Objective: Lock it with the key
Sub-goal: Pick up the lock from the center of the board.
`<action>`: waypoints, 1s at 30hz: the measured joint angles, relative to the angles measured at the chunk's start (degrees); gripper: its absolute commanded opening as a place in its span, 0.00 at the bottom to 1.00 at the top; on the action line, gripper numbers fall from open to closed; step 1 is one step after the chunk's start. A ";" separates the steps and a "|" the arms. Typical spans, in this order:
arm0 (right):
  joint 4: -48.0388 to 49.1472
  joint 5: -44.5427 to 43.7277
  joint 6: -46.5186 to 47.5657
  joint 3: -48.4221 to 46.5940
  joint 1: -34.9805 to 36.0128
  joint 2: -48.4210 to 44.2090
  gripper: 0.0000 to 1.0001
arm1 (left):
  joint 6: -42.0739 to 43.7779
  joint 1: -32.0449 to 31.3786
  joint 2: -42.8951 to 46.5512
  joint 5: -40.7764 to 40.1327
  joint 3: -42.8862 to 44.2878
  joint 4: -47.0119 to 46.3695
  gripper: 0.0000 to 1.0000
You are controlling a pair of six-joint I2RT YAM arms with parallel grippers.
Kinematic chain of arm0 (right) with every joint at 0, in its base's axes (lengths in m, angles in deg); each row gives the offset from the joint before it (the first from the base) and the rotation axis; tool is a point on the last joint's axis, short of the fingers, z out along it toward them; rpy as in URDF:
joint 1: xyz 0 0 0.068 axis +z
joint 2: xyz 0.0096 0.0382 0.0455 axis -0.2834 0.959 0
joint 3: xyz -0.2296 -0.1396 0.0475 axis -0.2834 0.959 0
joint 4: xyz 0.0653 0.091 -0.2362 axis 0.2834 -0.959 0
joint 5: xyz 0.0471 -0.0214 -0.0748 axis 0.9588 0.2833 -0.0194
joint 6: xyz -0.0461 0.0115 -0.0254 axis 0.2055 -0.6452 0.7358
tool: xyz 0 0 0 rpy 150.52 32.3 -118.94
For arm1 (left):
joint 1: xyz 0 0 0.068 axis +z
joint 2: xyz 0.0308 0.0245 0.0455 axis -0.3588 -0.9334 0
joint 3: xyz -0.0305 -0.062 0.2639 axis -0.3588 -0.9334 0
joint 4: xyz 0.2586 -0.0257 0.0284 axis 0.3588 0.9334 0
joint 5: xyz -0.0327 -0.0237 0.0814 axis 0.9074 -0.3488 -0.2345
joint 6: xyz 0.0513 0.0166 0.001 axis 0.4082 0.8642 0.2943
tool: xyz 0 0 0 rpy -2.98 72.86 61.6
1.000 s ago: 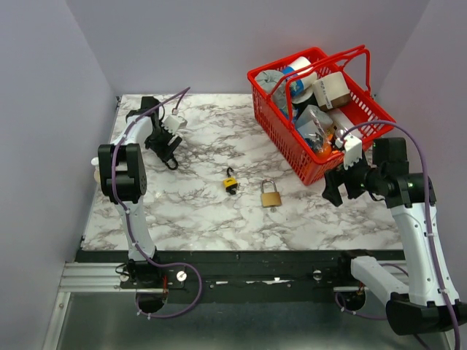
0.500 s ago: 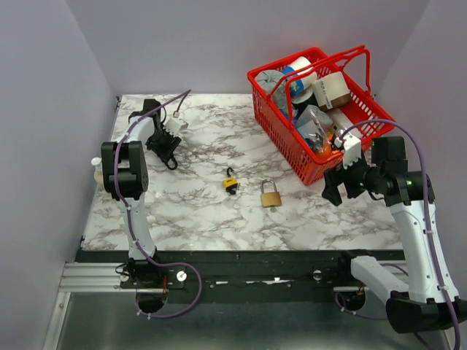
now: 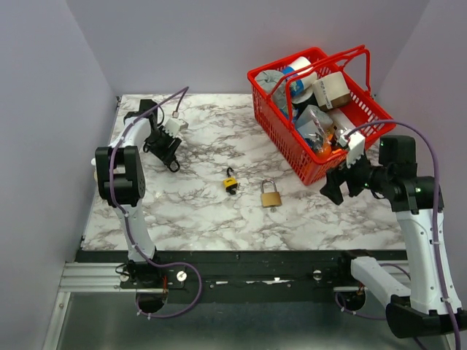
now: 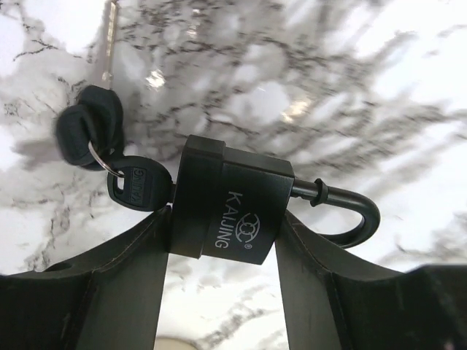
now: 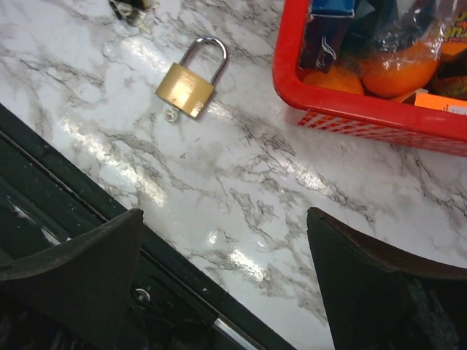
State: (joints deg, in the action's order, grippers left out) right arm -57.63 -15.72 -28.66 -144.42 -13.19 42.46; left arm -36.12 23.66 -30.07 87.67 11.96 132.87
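A black padlock (image 4: 230,219) marked KAIJING lies on the marble table (image 4: 328,80). A black-headed key (image 4: 139,188) sticks in its left end, with more keys (image 4: 87,131) on the ring. Its shackle (image 4: 354,215) curves out to the right. My left gripper (image 4: 222,237) has a finger pressed against each side of the lock body. From above, the left gripper (image 3: 168,152) and this padlock (image 3: 172,165) sit at the table's far left. My right gripper (image 5: 222,219) hangs open over bare marble beside the red basket (image 3: 277,124), holding nothing.
A brass padlock (image 3: 271,195) and a small black-and-yellow lock (image 3: 230,182) lie mid-table. The brass padlock (image 5: 188,86) also shows ahead of the right gripper. The red basket (image 5: 365,109), full of groceries, stands at the back right. The table's dark front rail (image 5: 87,211) lies below the right gripper.
The left gripper's fingers have narrowed onto the black padlock's body. The right arm has shifted slightly with its jaws still wide.
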 measured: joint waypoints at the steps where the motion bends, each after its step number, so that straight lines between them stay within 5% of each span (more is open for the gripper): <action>1: 0.15 1.14 0.37 -0.02 0.00 -0.44 1.00 | 0.15 -0.11 1.33 0.90 -0.09 1.29 0.04; 14: 9.53 15.43 8.09 -1.49 2.19 -1.49 1.00 | 5.64 -7.89 22.82 19.58 -0.20 19.06 0.02; 30: 33.22 10.21 30.36 1.14 34.73 1.38 1.00 | 9.92 -22.23 31.56 39.54 1.18 27.76 0.02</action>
State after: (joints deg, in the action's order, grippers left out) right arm -24.41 -5.51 1.70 -143.28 21.54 43.83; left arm -26.19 1.43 1.49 127.20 13.14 160.63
